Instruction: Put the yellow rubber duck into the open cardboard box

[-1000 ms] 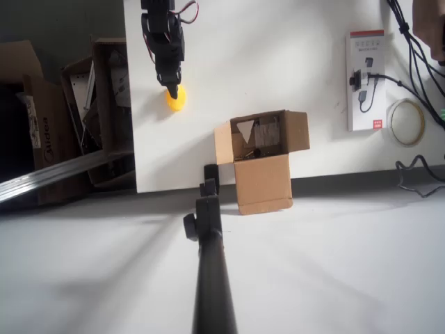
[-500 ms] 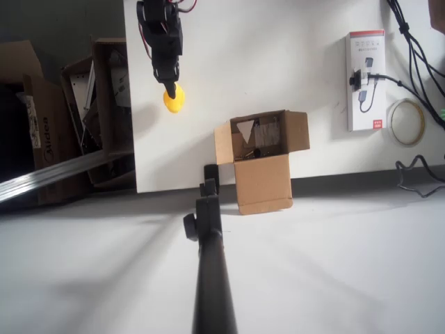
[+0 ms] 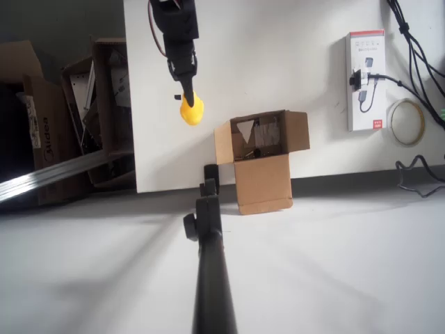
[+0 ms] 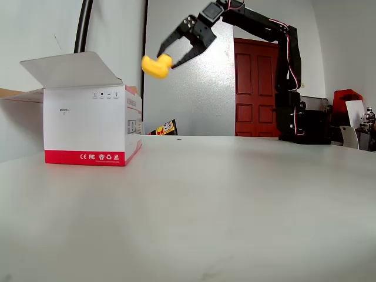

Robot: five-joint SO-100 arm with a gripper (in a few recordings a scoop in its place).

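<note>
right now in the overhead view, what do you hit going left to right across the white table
yellow rubber duck in the end effector → open cardboard box → white-and-red package → tape roll

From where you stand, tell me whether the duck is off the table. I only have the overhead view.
Observer: Yes. In the fixed view the duck hangs in the air, well above the table.
Operator: Now check the grip.
Observer: The gripper pinches it at the very tips, and most of the duck sticks out beyond them.
Operator: Give me the gripper's angle.
Observer: It slants downward, with the arm arched high behind it.
</note>
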